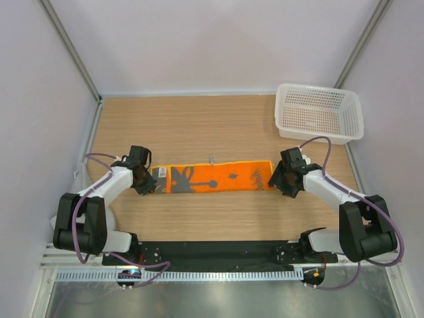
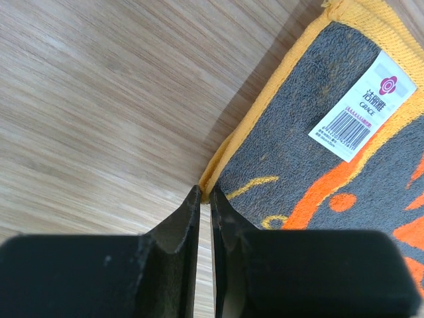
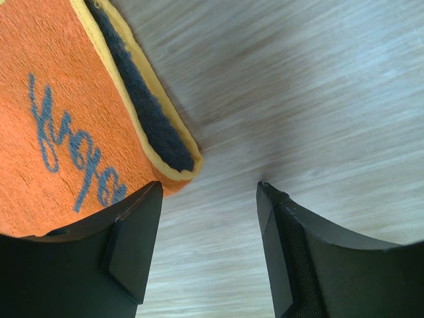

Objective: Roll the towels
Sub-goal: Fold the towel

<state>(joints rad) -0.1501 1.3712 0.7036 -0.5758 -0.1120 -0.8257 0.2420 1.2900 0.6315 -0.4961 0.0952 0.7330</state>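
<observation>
The orange towel (image 1: 212, 177) lies folded into a long strip across the middle of the table. Its left end shows a dark grey patterned side with a white barcode label (image 2: 361, 109). My left gripper (image 1: 144, 182) is at that left end. In the left wrist view it (image 2: 205, 193) is shut, with the towel's (image 2: 318, 172) yellow edge pinched at its tips. My right gripper (image 1: 277, 179) is at the strip's right end. In the right wrist view it (image 3: 209, 189) is open and empty, low over the wood, beside the towel's corner (image 3: 59, 132). The grey towel is out of view.
A white perforated basket (image 1: 318, 112) stands at the back right of the wooden table. White walls close in the left, right and back sides. The arm bases sit on a black rail at the near edge.
</observation>
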